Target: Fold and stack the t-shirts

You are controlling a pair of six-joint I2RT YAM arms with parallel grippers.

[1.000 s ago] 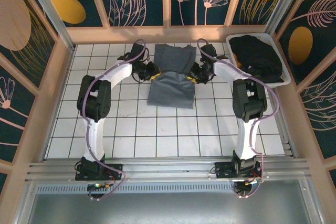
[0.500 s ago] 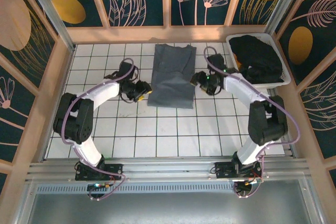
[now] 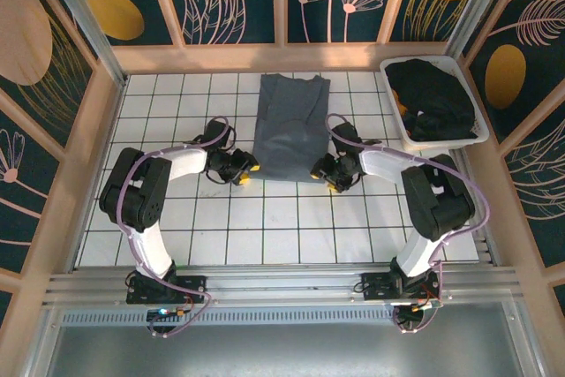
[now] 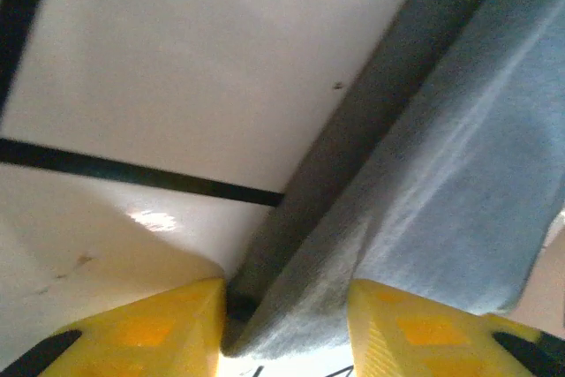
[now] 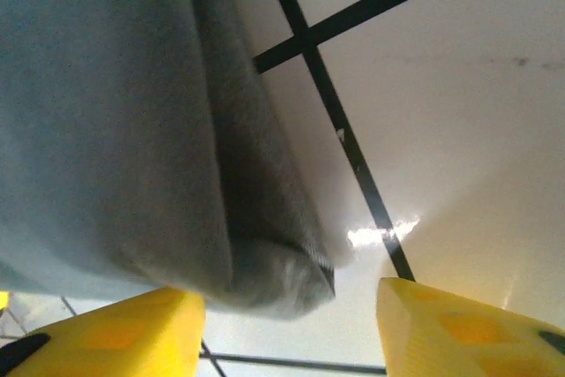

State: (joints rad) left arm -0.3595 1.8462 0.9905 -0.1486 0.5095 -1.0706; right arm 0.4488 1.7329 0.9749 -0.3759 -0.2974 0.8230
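With a bin point(image 3: 399, 123) of black shirts point(image 3: 433, 97) far right, the grey shirt point(image 3: 291, 125) lies flat on the surface point(image 3: 265, 218), its near corners between the spread fingers of the left hand point(image 3: 246, 172) and right hand point(image 3: 324, 176).

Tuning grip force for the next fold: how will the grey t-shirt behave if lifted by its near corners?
Probably floppy: the grey t-shirt lies flat in soft layers, so it would likely sag between the left gripper and right gripper. Its folded edge looks doubled, so layers may slip apart unless both are pinched.
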